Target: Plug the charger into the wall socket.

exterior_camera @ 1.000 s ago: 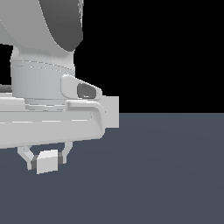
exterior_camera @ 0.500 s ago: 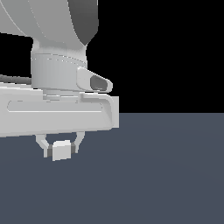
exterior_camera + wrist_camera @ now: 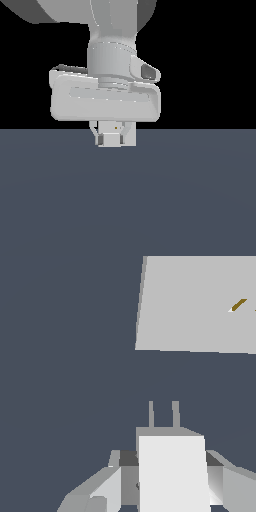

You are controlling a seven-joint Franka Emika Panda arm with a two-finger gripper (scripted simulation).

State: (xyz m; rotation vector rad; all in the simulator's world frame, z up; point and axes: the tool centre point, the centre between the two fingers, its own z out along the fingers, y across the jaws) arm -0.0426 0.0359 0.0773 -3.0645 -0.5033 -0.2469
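Observation:
My gripper is shut on the charger, a small white block held between the fingers just above the dark floor. In the wrist view the charger fills the space between the two fingers, and its two thin prongs point toward the wall socket. That socket is a flat white plate with an orange mark lying off to one side of the prongs' line, a gap of floor away. In the exterior view the wall socket shows right behind the gripper, orange dot visible.
The arm's broad white hand and wrist fill the upper middle of the exterior view. A flat dark blue-grey floor stretches all around, with black background above it.
The arm has swung toward the exterior view's right, carrying the charger with it and slightly up. It now overlaps the wall socket, which was partly hidden before.

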